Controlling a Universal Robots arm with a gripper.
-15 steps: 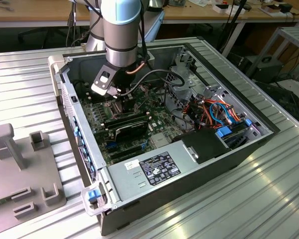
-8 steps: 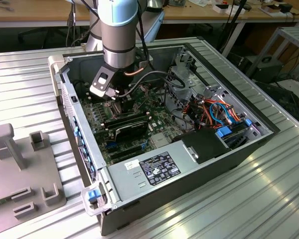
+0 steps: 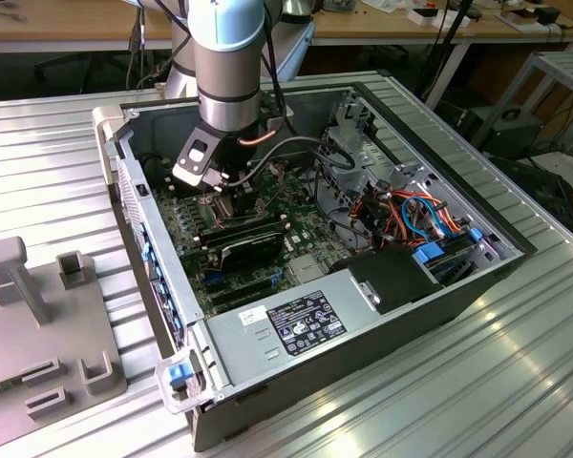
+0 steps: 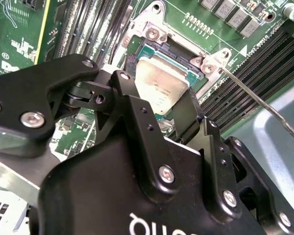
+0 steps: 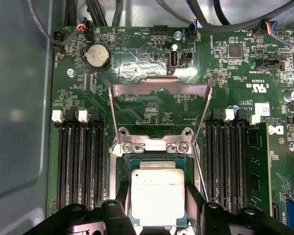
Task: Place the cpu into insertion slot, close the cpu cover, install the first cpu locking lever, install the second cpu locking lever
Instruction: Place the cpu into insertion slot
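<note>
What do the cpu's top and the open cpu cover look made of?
The cpu top: dull silver-grey metal, matte with faint smudges, on a green board-like base. The cpu cover: thin bare sheet metal, probably steel, silvery with soft glints along its bent edges.

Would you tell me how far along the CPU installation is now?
Done: the cpu sits in the insertion slot. In hand: the gripper is at the cpu. Left: the cpu cover stands open, and a locking lever is unlatched.
</note>
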